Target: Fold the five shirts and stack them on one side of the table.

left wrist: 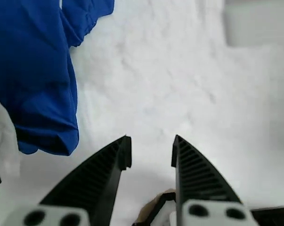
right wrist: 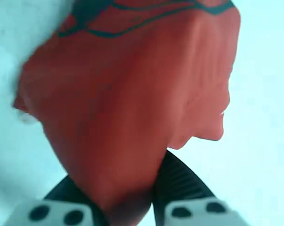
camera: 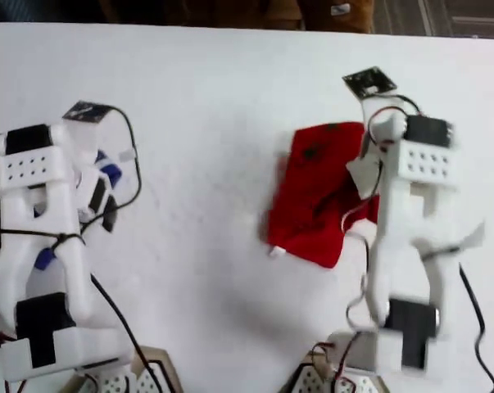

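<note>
A red cotton shirt with a dark printed pattern (camera: 316, 196) lies bunched on the white worktop (camera: 197, 123), right of centre and partly under the right arm (camera: 402, 237). One edge of the shirt is drawn up towards that arm's wrist. In the right wrist view the red cloth (right wrist: 132, 94) hangs in a loose, wrinkled fold. It narrows down between the black ribbed right jaws, which are clamped on the fabric. The dark print (right wrist: 132, 14) sits at the far end of the fold, and the pale worktop shows on both sides of it.

The left arm (camera: 42, 205) stands over the worktop's left side. Bits of a bright blue fabric shirt (camera: 110, 173) show beneath and beside its white frame. In the left wrist view the left jaws are apart with nothing between them, and bare white worktop shows through the gap. The blue shirt (left wrist: 33, 80) lies crumpled just beside them, its hem near one jaw tip but apart from it. Black cables (camera: 132, 155) loop from both arms.
</note>
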